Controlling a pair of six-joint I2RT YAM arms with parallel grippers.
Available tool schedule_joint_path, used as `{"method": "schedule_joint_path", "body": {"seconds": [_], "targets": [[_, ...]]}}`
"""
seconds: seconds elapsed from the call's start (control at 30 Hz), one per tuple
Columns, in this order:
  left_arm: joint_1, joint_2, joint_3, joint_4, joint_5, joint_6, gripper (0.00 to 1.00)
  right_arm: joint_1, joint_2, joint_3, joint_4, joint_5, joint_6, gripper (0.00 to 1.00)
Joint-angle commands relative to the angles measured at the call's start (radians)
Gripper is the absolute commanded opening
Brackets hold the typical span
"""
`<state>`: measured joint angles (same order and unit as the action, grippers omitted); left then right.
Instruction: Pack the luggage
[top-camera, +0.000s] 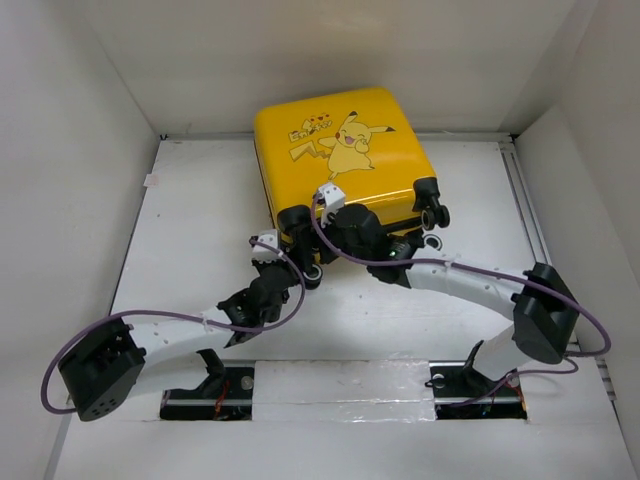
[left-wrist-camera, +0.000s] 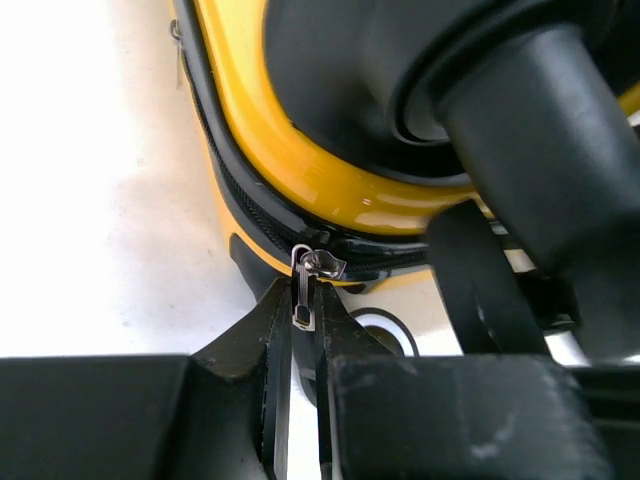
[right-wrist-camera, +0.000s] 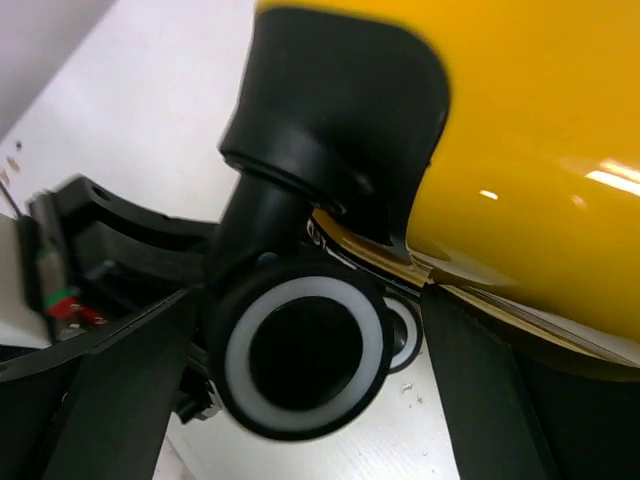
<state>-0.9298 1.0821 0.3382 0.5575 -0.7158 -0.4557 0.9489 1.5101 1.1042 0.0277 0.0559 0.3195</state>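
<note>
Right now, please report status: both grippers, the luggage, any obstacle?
Left gripper shut on zipper pull. Right gripper open, astride caster wheel. Luggage lid down, flat on table. Right gripper close beside the pull.

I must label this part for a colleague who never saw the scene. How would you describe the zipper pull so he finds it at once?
Find the yellow Pikachu suitcase lying on the white table. Follow the black zipper track around its near left corner. The zipper pull is the small silver tab, pinched between the left gripper's black fingers.
</note>
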Motion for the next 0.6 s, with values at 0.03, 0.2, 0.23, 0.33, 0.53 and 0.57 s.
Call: {"method": "schedule_joint_path", "body": {"seconds": [0.03, 0.2, 0.23, 0.33, 0.53, 0.57], "targets": [[0.013, -0.042, 0.002, 0.079, -0.074, -0.001, 0.0, -0.019, 0.061, 0.081, 0.018, -0.094, 0.001, 0.99], [0.013, -0.042, 0.002, 0.079, -0.065, -0.001, 0.0, -0.03, 0.104, 0.112, 0.018, -0.07, 0.01, 0.82], [0.013, -0.042, 0.002, 0.079, -0.065, -0.001, 0.0, -0.03, 0.104, 0.112, 0.059, -0.07, 0.0, 0.75], [0.013, -0.042, 0.002, 0.091, -0.065, -0.001, 0.0, -0.03, 0.076, 0.088, 0.115, -0.03, 0.0, 0.39], [0.013, -0.042, 0.002, 0.091, -0.074, 0.008, 0.0, -0.012, 0.016, -0.003, 0.163, 0.041, -0.011, 0.0], [0.013, -0.042, -0.007, 0.082, -0.074, 0.017, 0.0, -0.012, -0.016, -0.016, 0.163, 0.051, -0.011, 0.0]]}}
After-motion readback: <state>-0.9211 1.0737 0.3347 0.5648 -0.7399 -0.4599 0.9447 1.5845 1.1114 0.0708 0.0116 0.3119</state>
